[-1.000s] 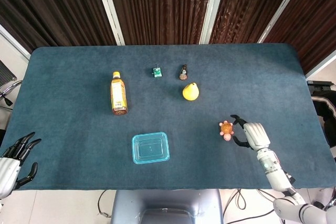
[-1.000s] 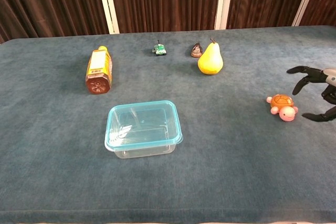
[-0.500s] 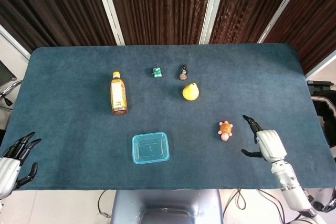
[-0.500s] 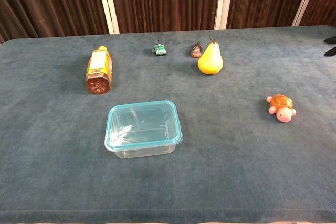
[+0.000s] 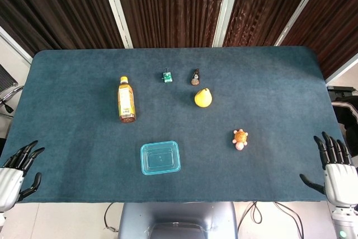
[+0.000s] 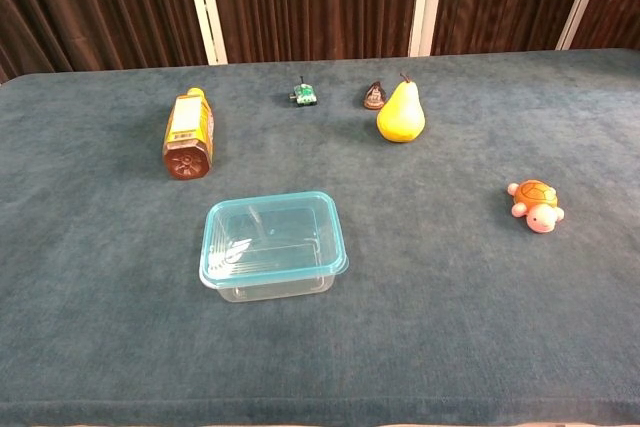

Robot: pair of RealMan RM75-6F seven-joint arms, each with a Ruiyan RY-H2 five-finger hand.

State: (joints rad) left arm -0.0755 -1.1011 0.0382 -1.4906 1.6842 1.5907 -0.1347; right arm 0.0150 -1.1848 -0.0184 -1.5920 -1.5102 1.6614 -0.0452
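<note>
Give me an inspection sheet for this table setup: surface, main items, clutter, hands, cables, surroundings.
Surface: dark blue cloth-covered table, flat.
Main items: small orange and pink toy turtle, nearest the right hand, apart from it.
Clutter: clear plastic container with turquoise rim, nothing in it; amber bottle with yellow label lying on its side; yellow pear; small green toy; small dark brown object.
Hands: left hand at the near left corner, right hand at the near right corner, both holding nothing, fingers apart.
Cables: some below the near edge.
Surroundings: dark brown curtains with white posts.
</note>
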